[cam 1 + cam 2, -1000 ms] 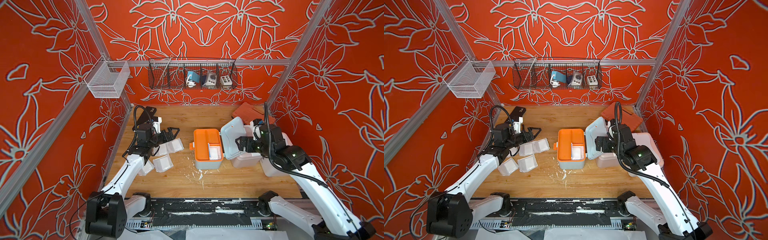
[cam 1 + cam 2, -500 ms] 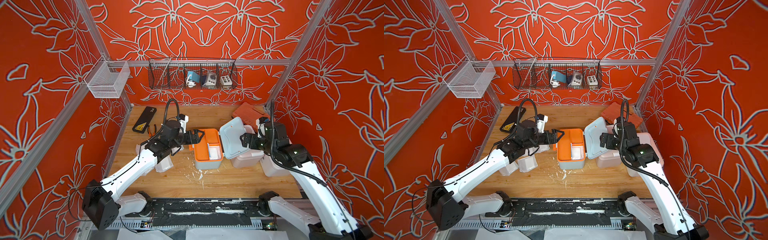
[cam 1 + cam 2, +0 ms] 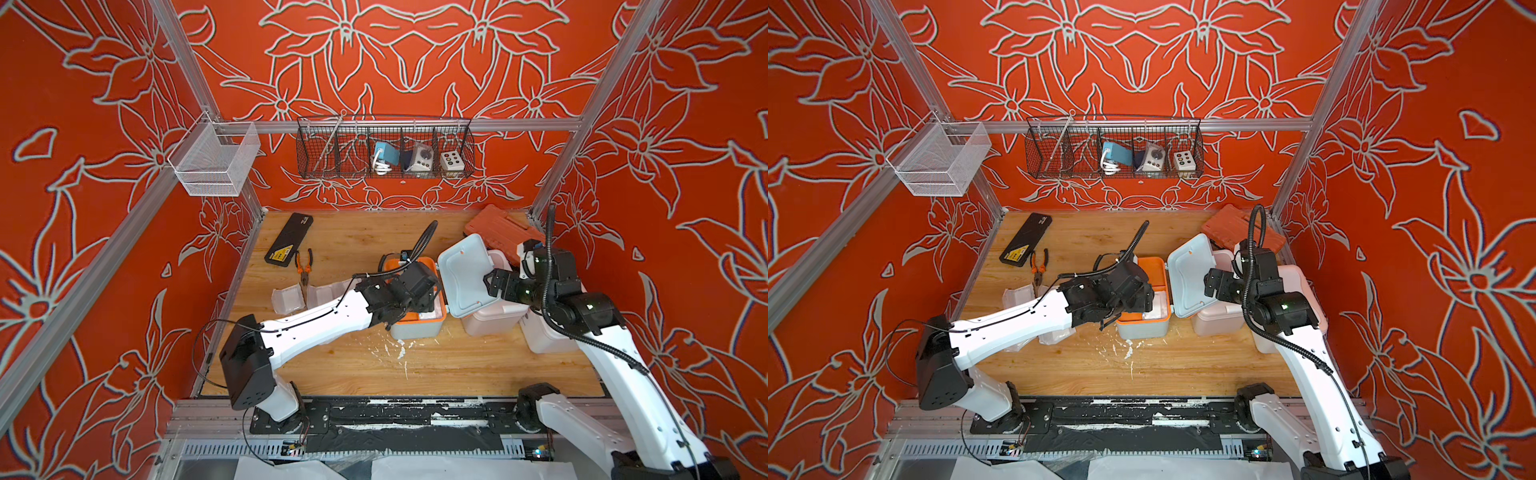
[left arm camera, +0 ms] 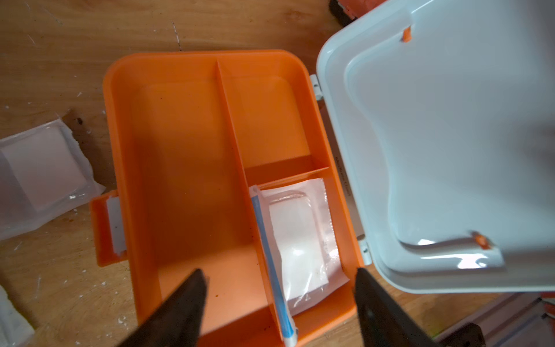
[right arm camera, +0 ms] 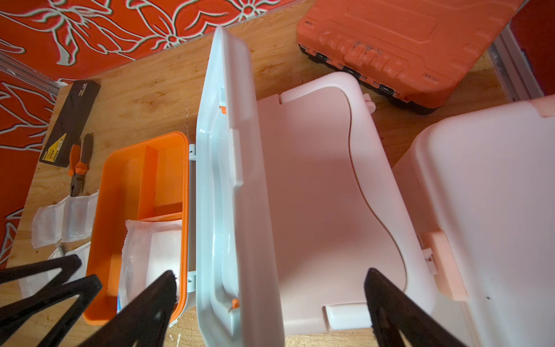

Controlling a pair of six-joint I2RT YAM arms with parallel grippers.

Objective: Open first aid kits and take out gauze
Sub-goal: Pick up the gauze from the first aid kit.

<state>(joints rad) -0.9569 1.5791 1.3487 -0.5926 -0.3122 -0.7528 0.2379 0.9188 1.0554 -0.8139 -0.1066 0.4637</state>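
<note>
Gauze (image 4: 297,240) lay as a clear-wrapped white packet in the small corner compartment of the orange tray (image 4: 180,168) in the open blue-grey kit (image 3: 415,330). The long compartment beside it showed only orange floor, and a thin divider ran along the packet's edge. The left gripper (image 4: 277,273) hung over that corner with its jaws spread and clasping nothing. One finger was above the long compartment, the other at the hinge-side rim.

The lid (image 3: 463,274) stood raised, walling that side, with the pale pink kit (image 3: 490,320) right behind it. The right gripper (image 5: 270,272) straddled the lid's edge with its jaws wide apart, far wider than the lid; I could not tell whether it touched.

Only the wrist views showed the packet clearly; in both top views the left arm partly covered it. Loose packets (image 3: 288,300) lay on the wooden table (image 3: 374,365) by the pliers (image 3: 304,270). The white kit (image 3: 544,336) and orange-red tool case (image 3: 494,226) crowded the right wall.
</note>
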